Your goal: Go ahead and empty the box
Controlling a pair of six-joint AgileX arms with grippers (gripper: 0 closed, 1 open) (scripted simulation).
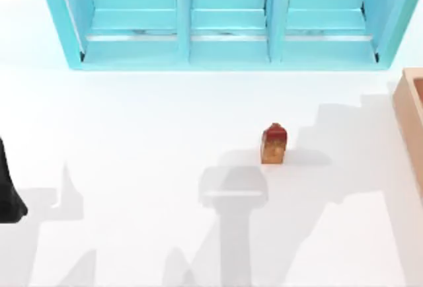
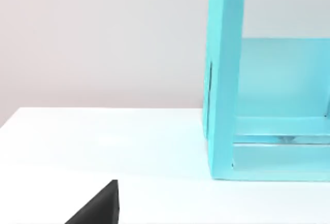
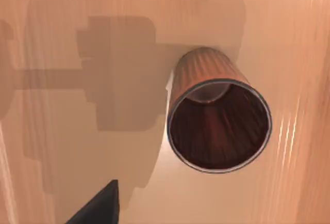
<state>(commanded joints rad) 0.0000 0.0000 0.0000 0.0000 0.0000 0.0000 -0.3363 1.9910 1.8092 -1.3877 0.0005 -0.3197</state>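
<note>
The box is a tan wooden open-topped one, cut off by the table's right edge in the top view. The right wrist view looks down at the box floor, where a ribbed copper-brown cup stands upright with its open mouth toward the camera. A dark part of my right gripper shows above that floor, off to one side of the cup and apart from it. My left arm is parked at the table's left edge, and a dark part of its gripper hangs over bare table.
A big cyan three-compartment cabinet stands along the back of the table; its end wall is near the left gripper. A small red-orange carton stands upright right of the table's centre. Arm shadows lie across the white table.
</note>
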